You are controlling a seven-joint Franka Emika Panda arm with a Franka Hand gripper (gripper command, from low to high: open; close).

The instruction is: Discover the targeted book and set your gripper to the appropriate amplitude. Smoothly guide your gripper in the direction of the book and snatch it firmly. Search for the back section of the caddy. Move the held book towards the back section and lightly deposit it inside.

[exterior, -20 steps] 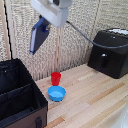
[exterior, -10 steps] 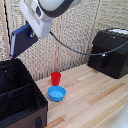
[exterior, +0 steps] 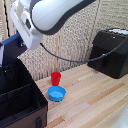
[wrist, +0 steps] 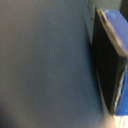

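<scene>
The dark navy book hangs upright at the exterior view's left, just above the black caddy. Its lower end is over the back section of the caddy, behind the dividing wall. My white gripper is shut on the book's upper part, and the bulky arm hides most of the fingers. In the wrist view the book fills most of the picture as a grey-blue blur. One blue finger with a black pad shows at the right there.
A red cup and a blue bowl stand on the wooden table just beside the caddy. A black hard box with a cable sits at the exterior view's right. A woven screen stands behind.
The arm has carried the book toward the exterior view's left and lower, from above the table to above the caddy's back section. The cup and bowl have not moved.
</scene>
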